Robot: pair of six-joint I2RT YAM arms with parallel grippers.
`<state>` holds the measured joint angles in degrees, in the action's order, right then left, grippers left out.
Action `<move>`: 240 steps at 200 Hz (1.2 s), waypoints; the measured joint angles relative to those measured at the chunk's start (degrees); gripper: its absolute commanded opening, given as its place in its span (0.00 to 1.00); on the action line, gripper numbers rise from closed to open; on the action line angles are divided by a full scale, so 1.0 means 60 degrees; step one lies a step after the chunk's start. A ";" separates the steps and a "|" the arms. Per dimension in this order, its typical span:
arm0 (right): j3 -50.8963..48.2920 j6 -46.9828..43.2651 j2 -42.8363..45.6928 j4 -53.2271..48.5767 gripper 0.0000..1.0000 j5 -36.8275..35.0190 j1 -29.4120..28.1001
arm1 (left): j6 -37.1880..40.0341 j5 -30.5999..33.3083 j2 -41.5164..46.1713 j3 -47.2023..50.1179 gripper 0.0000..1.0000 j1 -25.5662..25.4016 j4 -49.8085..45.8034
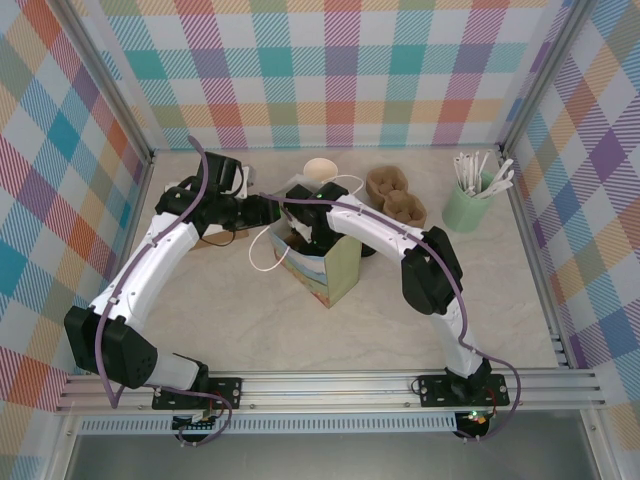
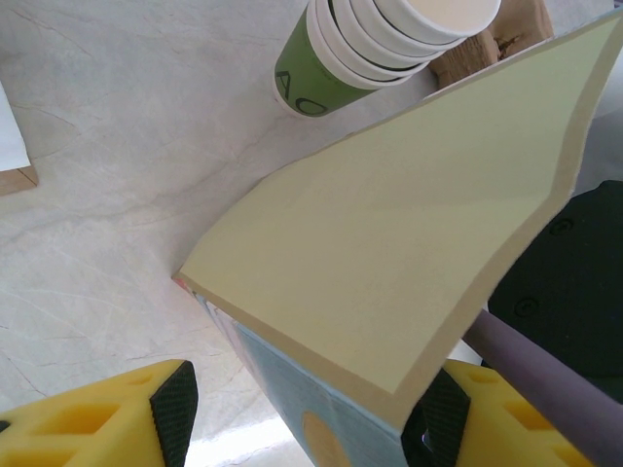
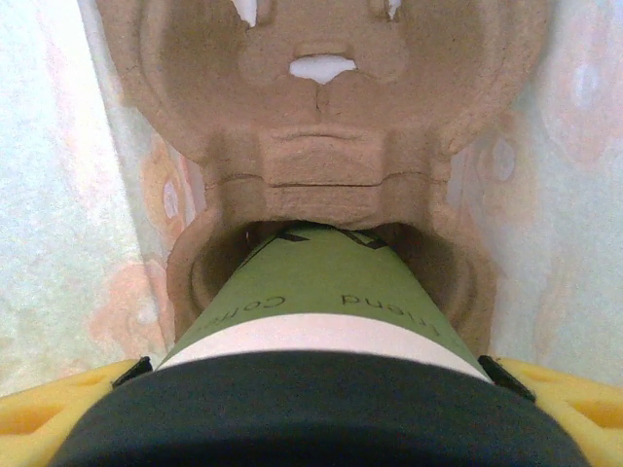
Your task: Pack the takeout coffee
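Note:
The takeout coffee, a green paper cup point(image 3: 321, 282) with a cream band and a black lid point(image 3: 311, 418), stands tilted with its base in a well of a brown pulp cup carrier point(image 3: 321, 117) inside the paper bag point(image 1: 340, 275). My right gripper point(image 3: 313, 375) reaches down into the bag point(image 1: 312, 232) and is shut on the cup just under the lid. At the bag's left rim, my left gripper point(image 2: 307, 418) is open point(image 1: 268, 215). The bag's pale wall point(image 2: 409, 224) lies between its pads, touching the right pad point(image 2: 438, 418) and apart from the left one.
A stack of nested green cups point(image 2: 341, 58) lies just behind the bag. Spare pulp carriers point(image 1: 397, 197) sit at the back right, beside a mint-green pot of white sticks point(image 1: 468, 205). Plaid walls enclose the table on three sides.

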<state>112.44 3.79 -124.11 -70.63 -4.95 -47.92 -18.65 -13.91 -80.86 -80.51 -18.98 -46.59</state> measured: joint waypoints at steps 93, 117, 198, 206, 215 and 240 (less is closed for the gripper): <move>-0.0113 -0.0004 0.0000 0.0127 0.84 0.0004 0.0029 | 0.0000 -0.0004 -0.0033 -0.0055 0.64 0.0000 -0.0044; -0.0248 -0.0004 0.0000 0.0251 0.84 0.0004 0.0047 | 0.0000 -0.0007 -0.0036 -0.0055 0.64 0.0000 -0.0058; -0.0499 -0.0004 0.0087 0.0499 0.85 0.0018 0.0055 | 0.0000 -0.0022 -0.0069 -0.0131 0.65 0.0000 -0.0222; -0.0510 -0.0004 0.0087 0.0514 0.85 0.0022 0.0055 | 0.0004 -0.0022 -0.0069 -0.0131 0.65 0.0000 -0.0233; -0.0514 -0.0004 0.0091 0.0521 0.85 0.0029 0.0055 | 0.0000 -0.0022 -0.0069 -0.0131 0.65 0.0000 -0.0233; -0.0546 -0.0004 0.0124 0.0557 0.87 0.0036 0.0066 | 0.0000 -0.0025 -0.0069 -0.0138 0.65 0.0000 -0.0233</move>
<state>109.16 3.77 -123.37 -67.29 -4.73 -47.53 -18.65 -14.06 -81.28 -81.34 -18.98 -47.99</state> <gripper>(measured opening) 0.861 0.647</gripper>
